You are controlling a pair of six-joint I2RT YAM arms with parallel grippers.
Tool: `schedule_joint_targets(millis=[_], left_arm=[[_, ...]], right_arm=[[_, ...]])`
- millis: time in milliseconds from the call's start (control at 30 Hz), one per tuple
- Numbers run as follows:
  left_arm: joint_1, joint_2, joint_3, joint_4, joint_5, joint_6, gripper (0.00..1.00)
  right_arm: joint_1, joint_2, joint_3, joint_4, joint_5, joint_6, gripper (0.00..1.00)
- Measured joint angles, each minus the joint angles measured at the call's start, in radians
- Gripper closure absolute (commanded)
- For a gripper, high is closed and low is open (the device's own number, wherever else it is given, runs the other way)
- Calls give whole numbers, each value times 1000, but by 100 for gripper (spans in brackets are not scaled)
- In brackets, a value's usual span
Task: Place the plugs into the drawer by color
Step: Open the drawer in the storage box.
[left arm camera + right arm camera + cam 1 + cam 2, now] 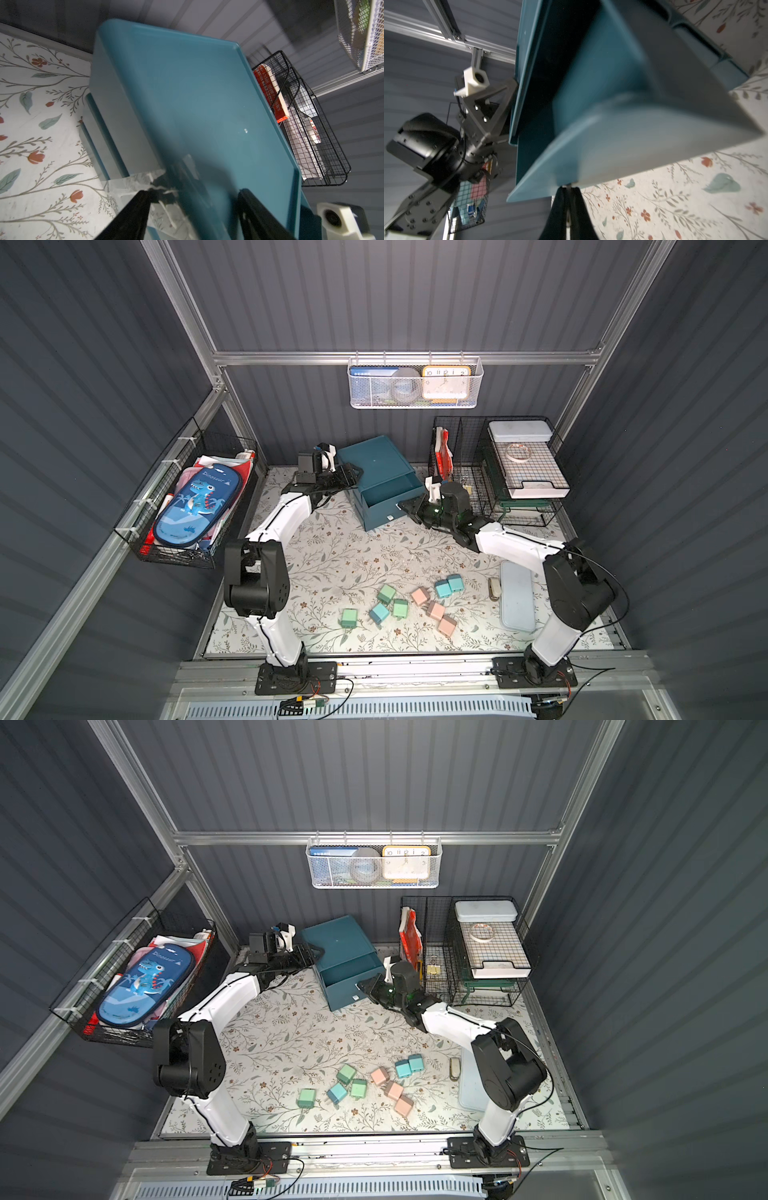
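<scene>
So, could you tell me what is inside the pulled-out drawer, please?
The visible part of the drawer looks empty: bare teal floor, no plugs. Its rear, under the cabinet top, is hidden.

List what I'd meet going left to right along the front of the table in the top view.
Mint green plastic plug, light blue plastic plug, another mint green plug, pink plastic plug, rightmost light blue plug, small beige stapler-like object, flat pale blue rectangular case.

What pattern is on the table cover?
Table cover: off-white, leafy sprigs, red flowers; clearest in right wrist view.
</scene>
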Motion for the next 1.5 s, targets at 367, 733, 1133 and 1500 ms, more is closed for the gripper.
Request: schedule_joint_targets(millis=[367, 733, 1133, 1500], left_arm=[[0, 2, 4, 0, -11, -11, 28], [-1, 2, 4, 0, -14, -11, 28], [-1, 2, 4, 0, -17, -11, 26], [-1, -18, -30, 44, -8, -24, 25]], right_arm=[[89, -136, -93, -124, 125, -137, 100], [110, -174, -98, -196, 163, -220, 85], [117, -294, 15, -467, 177, -417, 60], [-39, -147, 317, -570, 208, -629, 57]])
